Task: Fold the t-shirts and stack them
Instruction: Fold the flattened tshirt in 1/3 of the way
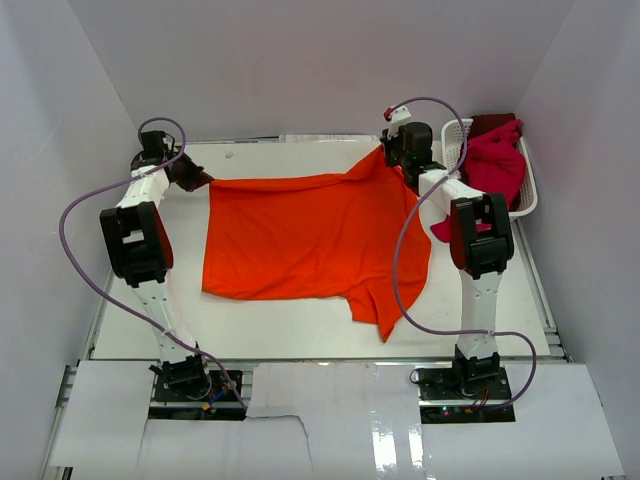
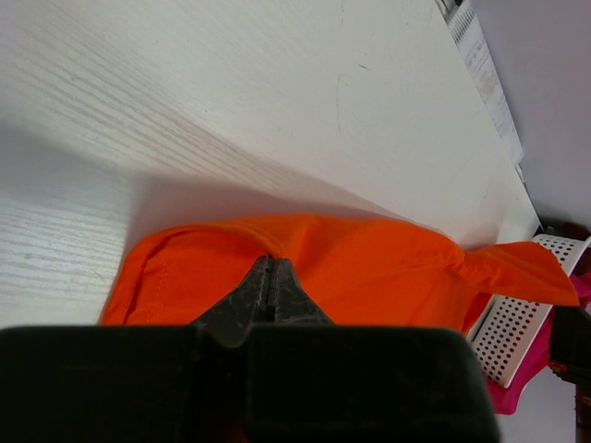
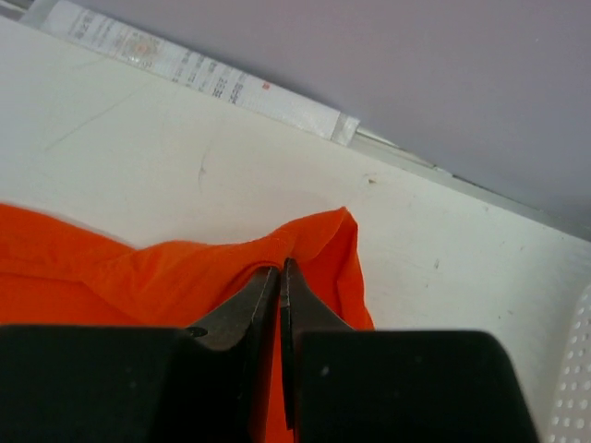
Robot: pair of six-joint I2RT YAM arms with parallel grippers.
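The orange t-shirt (image 1: 310,235) stretches between left hand (image 1: 206,182) and right hand (image 1: 384,153), each pinching a far corner.

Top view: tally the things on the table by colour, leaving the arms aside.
Orange t-shirt: 1
Crimson-magenta cloth heap: 1
Dark red cloth: 1
White basket: 1
Total: 4

Top camera looks down from the near side over the whole bench (image 1: 250,325); close wrist cameras, apparently low, share the orange t-shirt (image 1: 310,235).
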